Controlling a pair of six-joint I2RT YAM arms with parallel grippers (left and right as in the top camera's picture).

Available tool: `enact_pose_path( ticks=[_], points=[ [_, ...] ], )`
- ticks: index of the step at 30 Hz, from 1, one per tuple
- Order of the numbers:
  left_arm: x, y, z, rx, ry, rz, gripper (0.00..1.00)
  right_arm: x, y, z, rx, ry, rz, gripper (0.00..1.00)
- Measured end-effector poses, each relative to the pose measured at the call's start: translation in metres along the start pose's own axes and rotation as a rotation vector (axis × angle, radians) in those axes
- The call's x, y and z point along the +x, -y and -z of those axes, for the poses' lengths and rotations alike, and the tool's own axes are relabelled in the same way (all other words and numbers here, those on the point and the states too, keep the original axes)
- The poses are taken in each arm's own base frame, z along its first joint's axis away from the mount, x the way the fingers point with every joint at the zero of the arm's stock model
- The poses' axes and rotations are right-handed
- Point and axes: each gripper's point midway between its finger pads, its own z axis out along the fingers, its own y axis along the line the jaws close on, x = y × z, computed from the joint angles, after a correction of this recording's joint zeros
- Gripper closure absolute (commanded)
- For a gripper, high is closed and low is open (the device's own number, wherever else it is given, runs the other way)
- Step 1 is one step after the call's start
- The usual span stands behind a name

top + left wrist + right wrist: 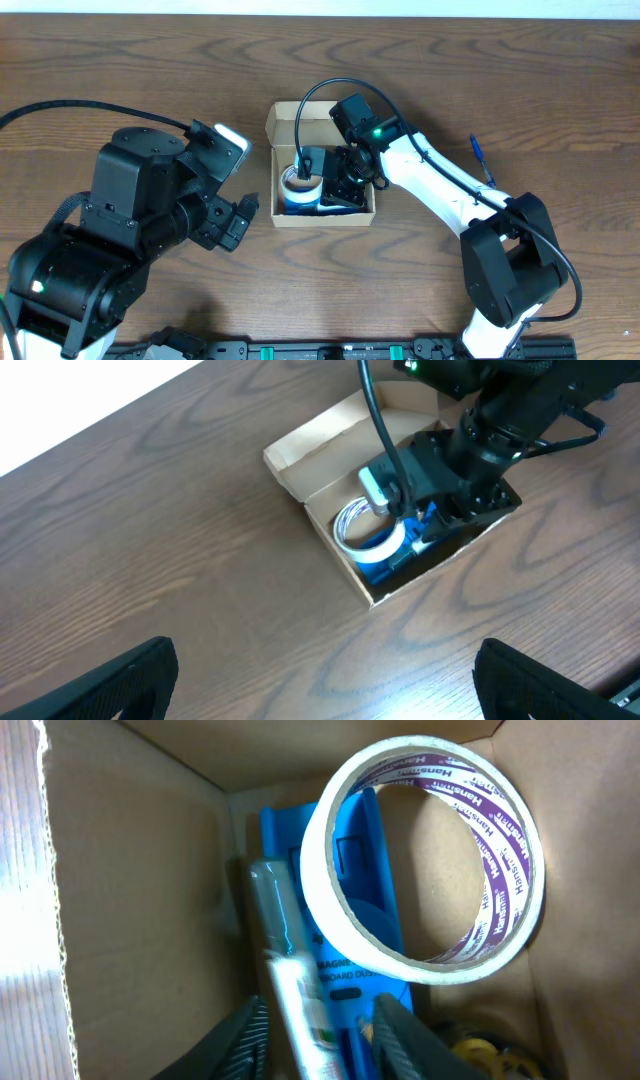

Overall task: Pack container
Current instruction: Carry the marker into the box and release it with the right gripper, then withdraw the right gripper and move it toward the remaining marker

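Left gripper (243, 222): hung over bare table left of the box, well apart from it; jaws spread wide, holding nothing.
Table (120, 60): dark wood grain, flat; a light box would likely slide on it if pushed from one side.
Box (288, 216): tan cardboard, middle of the table, flap (285, 118) folded back on the far side, mouth open upward. Judged light, thin-walled, apt to dent under a hard pinch; best taken by a wall edge or steadied from outside, not by the flap.
Tape roll (299, 183): white, printed purple inside the core, in the left part of the box, leaning on a blue item. Judged stiff and light; the ring wall offers the natural hold.
Blue item (375, 890): flat plastic, printed label partly readable, lying under and beside the roll; likely rigid and somewhat slick.
Pen-like tube (290, 980): clear and white, lying along the blue item between the right fingers; contact unclear. Judged slim, smooth, prone to roll.
Right gripper (318, 1032): reached down into the box; jaws part-way apart on either side of the tube, no firm pinch evident.
Blue pen (481, 160): on the table right of the box, beside the right arm, not yet packed.
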Motion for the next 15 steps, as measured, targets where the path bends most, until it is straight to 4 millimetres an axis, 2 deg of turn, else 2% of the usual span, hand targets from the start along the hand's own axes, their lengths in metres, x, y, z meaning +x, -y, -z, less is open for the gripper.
enact_pose_path(
  ticks=[9,11,15],
  points=[
    [0.0,0.0,0.0,0.0,0.0,0.0,0.05,-0.002,0.0,0.003,-0.002,-0.002,-0.009,0.67],
    [0.0,0.0,0.0,0.0,0.0,0.0,0.05,-0.009,0.003,0.01,0.009,0.01,-0.01,0.68],
    [0.0,0.0,0.0,0.0,0.0,0.0,0.05,-0.033,0.01,0.039,0.055,0.056,-0.008,0.67]
  ],
)
